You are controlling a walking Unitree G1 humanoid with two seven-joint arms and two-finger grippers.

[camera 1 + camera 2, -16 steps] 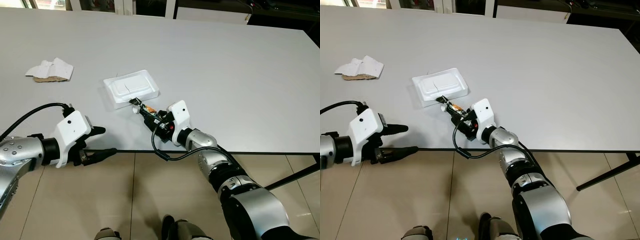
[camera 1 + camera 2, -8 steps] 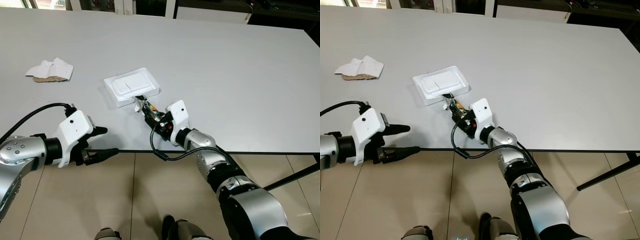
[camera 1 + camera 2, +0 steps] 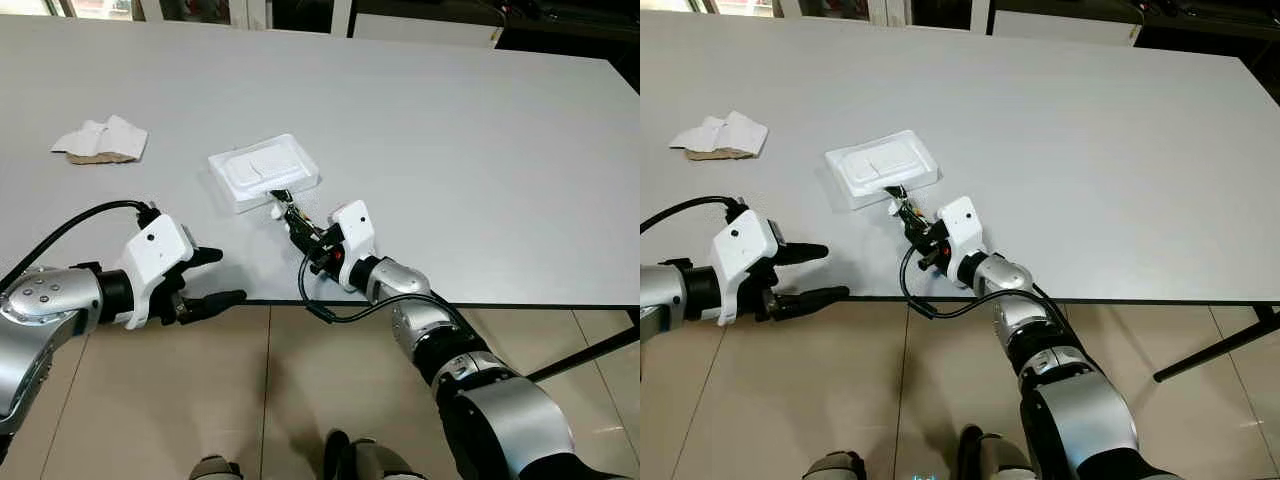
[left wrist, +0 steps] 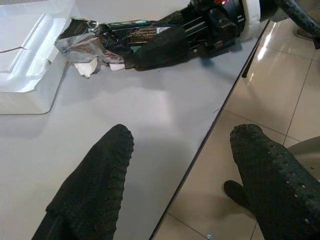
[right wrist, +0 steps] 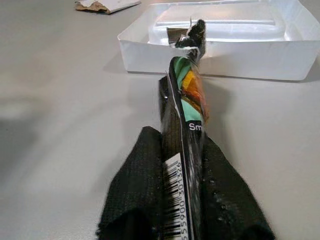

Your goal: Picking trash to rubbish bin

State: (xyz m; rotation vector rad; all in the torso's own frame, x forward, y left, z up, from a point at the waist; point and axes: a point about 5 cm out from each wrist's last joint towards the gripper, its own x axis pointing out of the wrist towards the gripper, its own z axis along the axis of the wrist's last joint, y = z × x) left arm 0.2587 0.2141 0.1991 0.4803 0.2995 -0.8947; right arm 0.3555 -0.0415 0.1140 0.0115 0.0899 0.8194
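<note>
The snack wrapper (image 5: 189, 107) lay clamped between the right gripper (image 3: 300, 224)'s closed fingers, its far end touching the white foam tray (image 3: 263, 171) on the grey table (image 3: 480, 150). The right wrist view showed its barcode and crumpled tip, too small to read from the head. That arm stretched low across the table's near edge. The left gripper (image 4: 180, 165) hovered at that edge, fingers spread wide, holding nothing. Crumpled paper (image 3: 101, 140) lay well apart.
</note>
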